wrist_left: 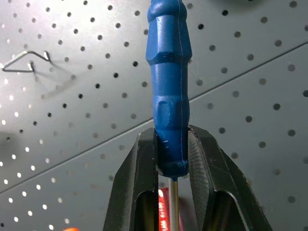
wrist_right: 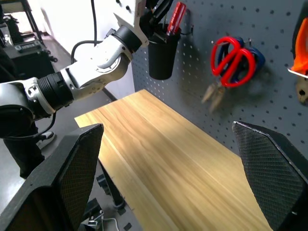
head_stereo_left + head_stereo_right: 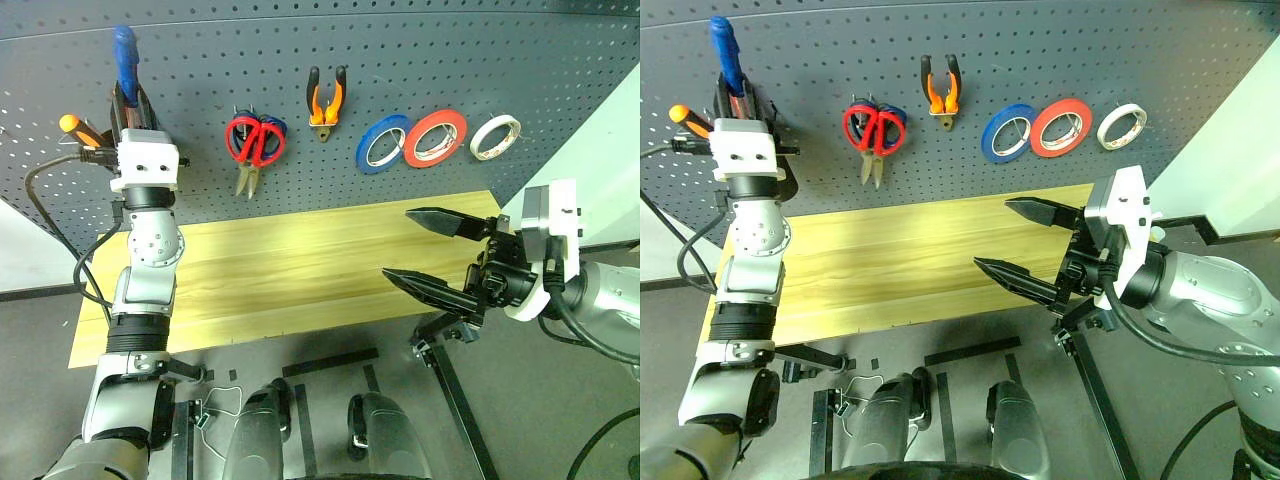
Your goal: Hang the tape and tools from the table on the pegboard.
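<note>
My left gripper [image 3: 131,108] is raised against the dark pegboard [image 3: 420,50] at its upper left, shut on the blue-handled screwdriver [image 1: 168,72]; the handle sticks up above the fingers [image 1: 139,178] and the thin shaft runs down between them. On the pegboard hang the red-handled scissors [image 3: 255,140], the orange-and-black pliers [image 3: 326,100] and, at the far right, the whitish tape [image 3: 495,137]. My right gripper [image 3: 400,243] stands open and holds nothing, level over the right end of the wooden table [image 3: 280,270].
A blue roll [image 3: 382,145] and a red-orange roll [image 3: 434,138] hang left of the tape. Blue-handled scissors [image 3: 277,128] sit behind the red ones. A black cup [image 2: 161,57] with a red-handled screwdriver [image 2: 176,17] hangs by my left gripper; an orange-handled one [image 3: 73,127] sticks out left.
</note>
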`<state>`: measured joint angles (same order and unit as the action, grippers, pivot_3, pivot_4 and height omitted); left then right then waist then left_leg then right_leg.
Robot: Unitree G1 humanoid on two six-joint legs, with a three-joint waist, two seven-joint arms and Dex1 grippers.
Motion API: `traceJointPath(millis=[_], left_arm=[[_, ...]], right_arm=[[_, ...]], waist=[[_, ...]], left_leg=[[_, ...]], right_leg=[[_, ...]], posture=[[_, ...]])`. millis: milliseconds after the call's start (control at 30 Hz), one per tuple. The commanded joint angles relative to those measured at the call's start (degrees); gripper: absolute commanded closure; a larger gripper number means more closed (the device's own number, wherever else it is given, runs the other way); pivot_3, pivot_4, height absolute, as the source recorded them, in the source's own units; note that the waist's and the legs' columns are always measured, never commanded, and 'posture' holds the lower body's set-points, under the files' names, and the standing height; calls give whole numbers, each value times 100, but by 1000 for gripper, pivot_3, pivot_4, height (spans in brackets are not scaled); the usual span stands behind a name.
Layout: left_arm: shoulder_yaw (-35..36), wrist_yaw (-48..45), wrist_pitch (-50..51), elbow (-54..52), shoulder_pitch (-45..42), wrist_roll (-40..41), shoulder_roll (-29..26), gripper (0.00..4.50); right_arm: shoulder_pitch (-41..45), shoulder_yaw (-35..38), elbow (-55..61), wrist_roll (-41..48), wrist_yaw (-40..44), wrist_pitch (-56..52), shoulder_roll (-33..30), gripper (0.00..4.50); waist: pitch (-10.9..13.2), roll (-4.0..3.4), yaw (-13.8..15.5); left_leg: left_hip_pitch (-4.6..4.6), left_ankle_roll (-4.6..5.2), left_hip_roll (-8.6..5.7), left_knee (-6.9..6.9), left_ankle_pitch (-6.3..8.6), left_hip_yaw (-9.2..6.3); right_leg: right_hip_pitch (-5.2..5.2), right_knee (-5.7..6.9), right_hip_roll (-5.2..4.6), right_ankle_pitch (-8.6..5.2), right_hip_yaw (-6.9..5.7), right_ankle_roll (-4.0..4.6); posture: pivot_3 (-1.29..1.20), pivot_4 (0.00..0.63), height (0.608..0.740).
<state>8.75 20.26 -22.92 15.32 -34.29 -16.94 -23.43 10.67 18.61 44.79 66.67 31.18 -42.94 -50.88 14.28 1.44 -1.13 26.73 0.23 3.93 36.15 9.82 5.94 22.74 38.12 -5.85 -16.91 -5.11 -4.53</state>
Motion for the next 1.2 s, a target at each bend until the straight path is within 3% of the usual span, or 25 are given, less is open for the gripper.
traceJointPath(millis=[33, 100, 500, 933, 1200], left_arm=[[162, 103, -82, -116, -125, 55, -19, 3996], [257, 265, -70, -160, -139, 70, 26, 3996], [412, 592, -56, -273, -172, 4, 84, 38], [412, 981, -154, -246, -362, -313, 37, 38], [-270, 85, -163, -1429, -406, -126, 374, 38]], right_arm=[[-40, 196, 168, 155, -69, 51, -109, 0], [-73, 225, 171, 188, -86, 54, -138, 0], [-164, 279, 121, 191, -47, 106, -256, 0], [-114, 184, 79, 91, 6, 122, -257, 0], [14, -326, -19, -572, 122, 453, 77, 0]], waist=[[30, 1, 2], [56, 8, 2], [69, 11, 0], [71, 14, 1], [54, 23, 35]], left_leg=[[0, 0, 0, 0, 0, 0], [4, 0, 0, 0, 0, 1], [46, 2, -2, 3, 1, 2], [54, 2, -3, 3, 1, 2], [61, 3, -8, 7, 1, 2]], right_leg=[[1, 0, 0, 0, 0, 0], [4, 0, -1, 0, 0, -1], [42, -1, 0, 1, -6, -8], [51, -2, 1, 1, -6, -10], [50, -3, 2, 3, -10, -16]], posture=[[-154, 298, 717], [-158, 298, 717], [-168, 291, 717], [-167, 283, 717], [-108, 196, 717]])
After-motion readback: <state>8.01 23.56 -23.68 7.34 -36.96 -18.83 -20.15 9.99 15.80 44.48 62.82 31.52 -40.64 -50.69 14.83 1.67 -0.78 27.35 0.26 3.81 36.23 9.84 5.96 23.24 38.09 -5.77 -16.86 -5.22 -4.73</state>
